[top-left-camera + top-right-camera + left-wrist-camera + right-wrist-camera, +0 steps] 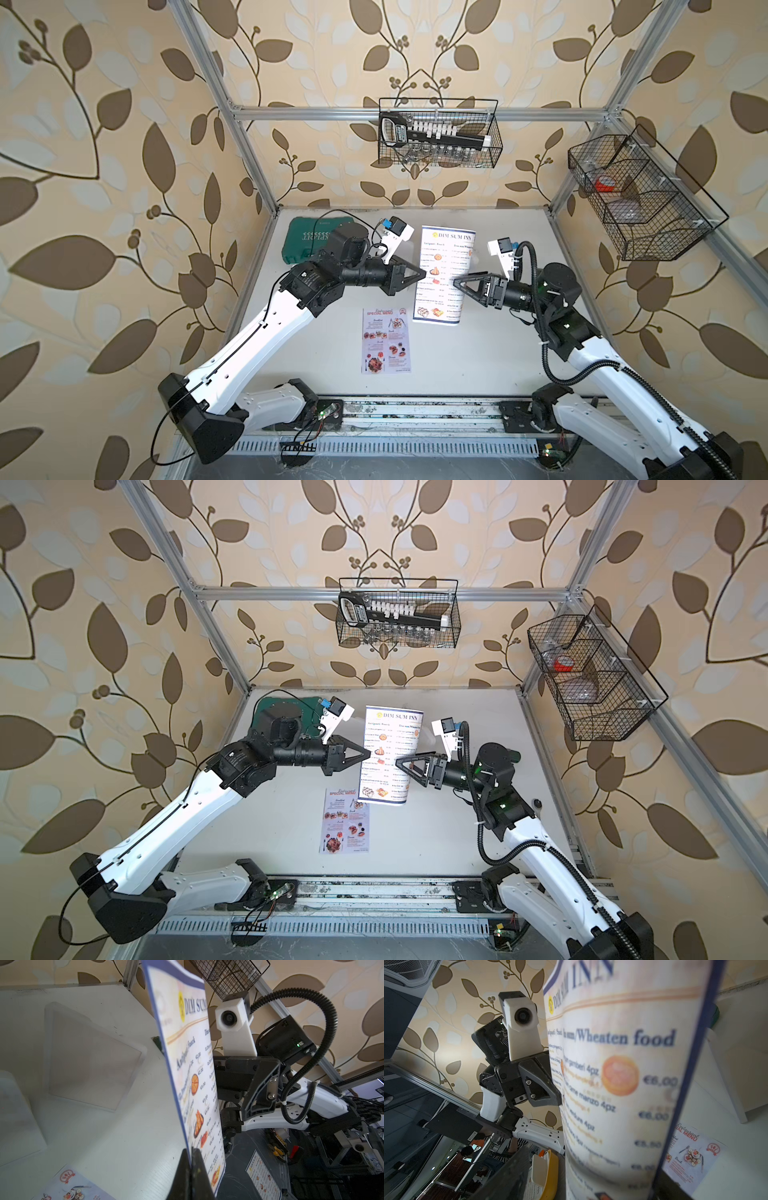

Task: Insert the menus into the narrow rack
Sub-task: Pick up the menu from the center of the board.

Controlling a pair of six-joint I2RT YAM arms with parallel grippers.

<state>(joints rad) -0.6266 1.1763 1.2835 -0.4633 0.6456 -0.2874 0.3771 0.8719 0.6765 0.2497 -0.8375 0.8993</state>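
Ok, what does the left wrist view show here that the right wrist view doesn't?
Left wrist only: a black wire basket, the right arm's white camera housing and its black ribbed cable hose. Right wrist only: the left arm's white camera housing and the "Wheaten food" heading. Both: the navy-bordered Dim Sum Inn menu sheet held up off the white table, the left hand shut on its edge, and the white-pink Special Menu sheet flat on the table.
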